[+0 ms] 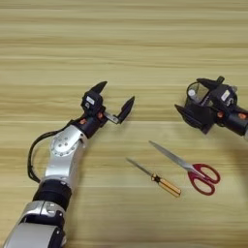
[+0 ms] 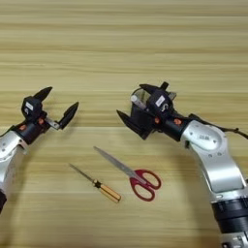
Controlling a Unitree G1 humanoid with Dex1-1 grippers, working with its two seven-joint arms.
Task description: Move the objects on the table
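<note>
My right gripper (image 2: 131,101) is closing around the black mesh pen cup (image 2: 139,115) at the right of the table (image 1: 121,38). A white-grey marker (image 2: 137,101) shows inside the cup's mouth; I cannot make out the black marker. The red-handled steel scissors (image 1: 186,164) lie flat in front of the cup, blades pointing up-left. The amber-handled screwdriver (image 1: 157,178) lies just left of them, its tip also pointing up-left. My left gripper (image 1: 116,94) stands open and holds nothing, well left of the cup and behind the screwdriver.
My left forearm (image 1: 65,150) stretches from the bottom left corner toward the middle. My right forearm (image 2: 210,155) comes in from the bottom right. Bare wood lies across the far half of the table.
</note>
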